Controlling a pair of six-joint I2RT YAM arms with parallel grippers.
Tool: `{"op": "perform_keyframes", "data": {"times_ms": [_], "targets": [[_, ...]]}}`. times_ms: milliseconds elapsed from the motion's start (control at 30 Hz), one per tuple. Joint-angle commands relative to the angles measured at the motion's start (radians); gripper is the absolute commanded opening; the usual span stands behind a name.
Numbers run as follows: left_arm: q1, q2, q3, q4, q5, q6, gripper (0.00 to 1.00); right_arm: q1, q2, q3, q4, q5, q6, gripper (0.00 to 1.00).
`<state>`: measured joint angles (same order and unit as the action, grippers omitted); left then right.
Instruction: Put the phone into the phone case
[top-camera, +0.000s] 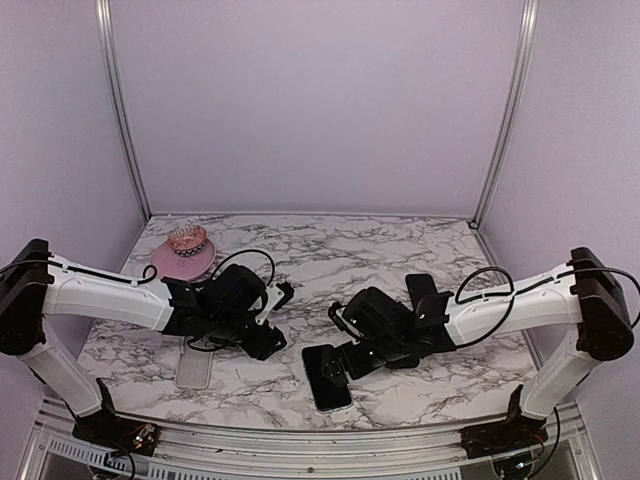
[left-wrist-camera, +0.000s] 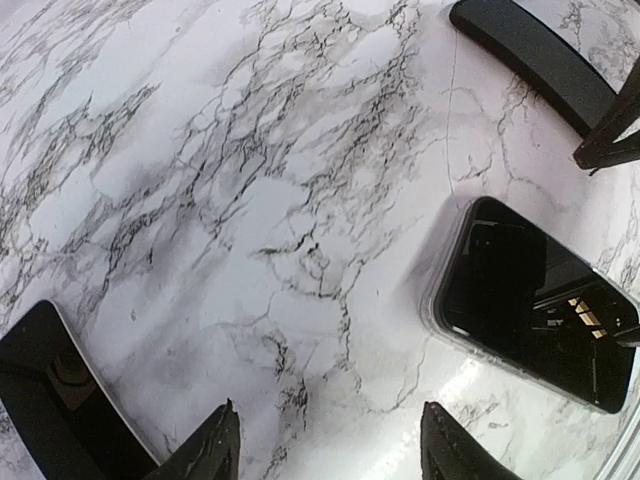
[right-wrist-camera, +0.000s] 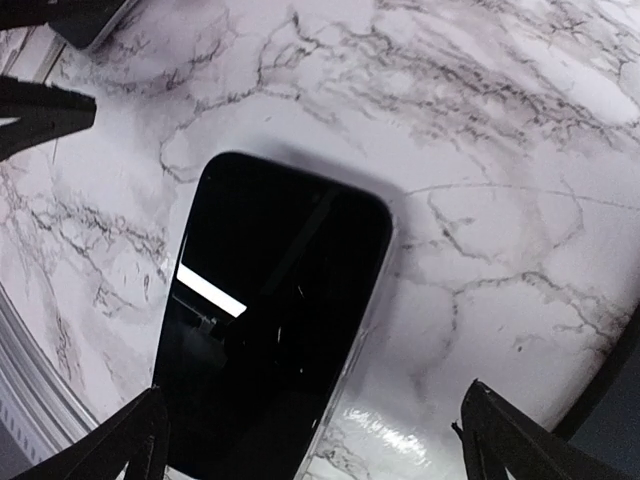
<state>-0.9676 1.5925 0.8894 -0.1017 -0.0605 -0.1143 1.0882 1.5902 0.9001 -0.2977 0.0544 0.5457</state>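
The black phone (top-camera: 327, 378) lies flat, screen up, near the table's front edge. It has a pale, clear-looking rim. It also shows in the left wrist view (left-wrist-camera: 540, 300) and the right wrist view (right-wrist-camera: 270, 330). A clear phone case (top-camera: 192, 366) lies flat at the front left, below my left arm, apart from the phone. My left gripper (top-camera: 274, 320) is open and empty over bare marble (left-wrist-camera: 330, 450), left of the phone. My right gripper (top-camera: 340, 345) is open and hangs just above the phone's far end (right-wrist-camera: 315, 430), one finger over the screen and the other behind that end, without touching the phone.
A pink plate with a patterned bowl on it stands at the back left of the marble table (top-camera: 400, 250). The two grippers are close together at the table's middle. The metal front rail (top-camera: 300, 440) runs just beyond the phone.
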Motion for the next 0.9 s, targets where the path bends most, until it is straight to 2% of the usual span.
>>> {"op": "perform_keyframes", "data": {"times_ms": [0,133,333,567,867], "targets": [[-0.002,-0.036,-0.083,0.062,0.007,-0.089,0.63,0.084,0.029,0.077,-0.155,0.073,0.09,0.99],[-0.005,-0.065,-0.134,0.129,0.018,-0.128,0.65,0.157,0.078,0.124,-0.238,0.124,0.156,0.99],[-0.009,-0.062,-0.148,0.135,0.036,-0.127,0.67,0.233,0.144,0.165,-0.26,0.113,0.18,0.99],[-0.012,-0.052,-0.144,0.146,0.042,-0.127,0.67,0.239,0.197,0.218,-0.307,0.192,0.191,0.98],[-0.013,-0.029,-0.129,0.145,0.054,-0.106,0.67,0.225,0.166,0.22,-0.256,0.146,0.137,0.99]]}}
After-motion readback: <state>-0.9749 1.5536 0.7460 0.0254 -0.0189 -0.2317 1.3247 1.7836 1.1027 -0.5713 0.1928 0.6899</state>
